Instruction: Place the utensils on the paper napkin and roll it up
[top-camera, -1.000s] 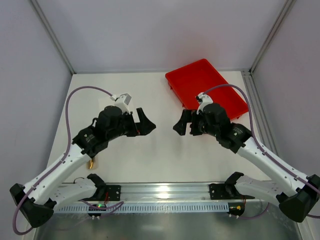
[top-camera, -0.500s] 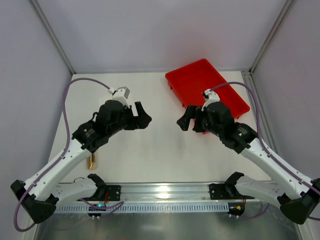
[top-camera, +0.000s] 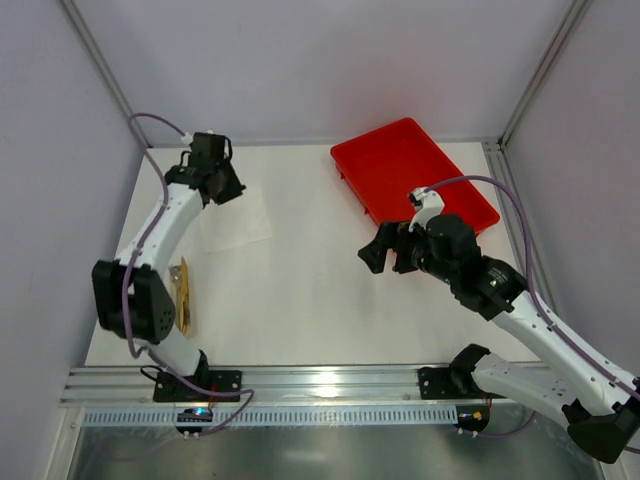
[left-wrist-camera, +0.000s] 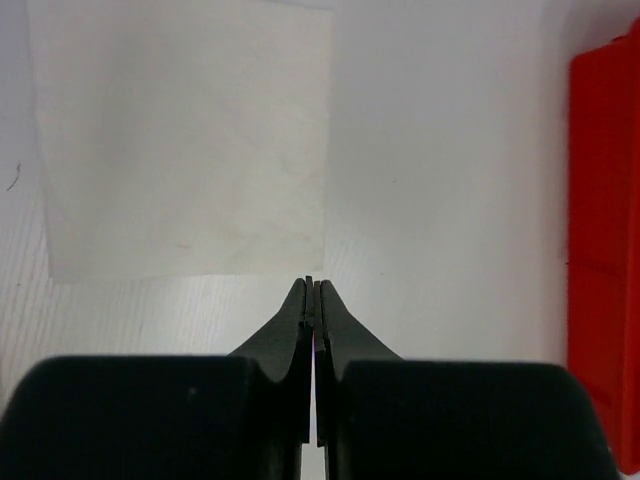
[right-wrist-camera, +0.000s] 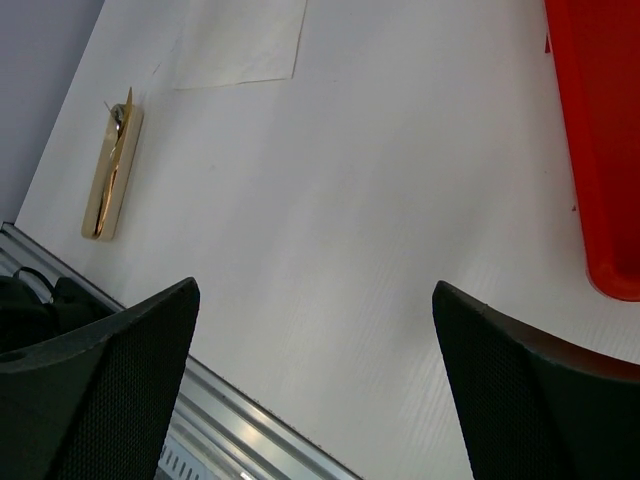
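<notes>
Up at ten o'clock on the table (top-camera: 310, 300), as the overhead camera is showing it, I am watching the left gripper (top-camera: 230, 190) hovering by the far edge of the paper napkin (top-camera: 238, 222). Its jaws are pressing flat against each other with nothing showing between them. The wrist camera is giving me the two black fingers (left-wrist-camera: 290, 320) meeting in a thin line, their tips pointing at the tabletop just off one corner of the white sheet. The tips are not touching the surface. The napkin is lying flat and unrolled.

The utensils (top-camera: 183, 297) are lying at eight o'clock, close to the table's left edge, bundled side by side with their golden handles running roughly from twelve to six. They are resting in a narrow beige holder, well apart from the napkin.

The red tray (top-camera: 400, 165) is sitting at one o'clock, turned at an angle.

The right gripper (top-camera: 385, 255) is hanging over the table toward three o'clock, just beside the tray's near left corner, with its jaws standing wide and gripping nothing. Its own camera is showing white tabletop and the metal rail at its edge between them.
</notes>
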